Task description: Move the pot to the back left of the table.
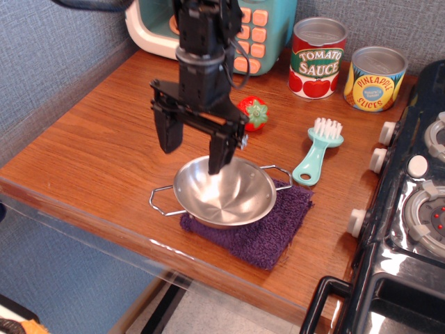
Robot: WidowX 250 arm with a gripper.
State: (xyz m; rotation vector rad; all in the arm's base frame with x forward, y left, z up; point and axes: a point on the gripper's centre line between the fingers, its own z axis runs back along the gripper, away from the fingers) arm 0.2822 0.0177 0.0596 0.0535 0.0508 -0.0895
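The pot is a shallow shiny steel bowl with two wire loop handles. It rests on a purple cloth near the front of the brown wood table. My gripper is open and hangs just above the pot's back left rim. One finger is over the inside of the bowl near the back rim, the other finger is outside to the left. It holds nothing.
A red toy strawberry lies behind the pot. A teal brush lies to the right. A tomato sauce can and a pineapple can stand at the back. A teal toy appliance stands back left. A black stove fills the right.
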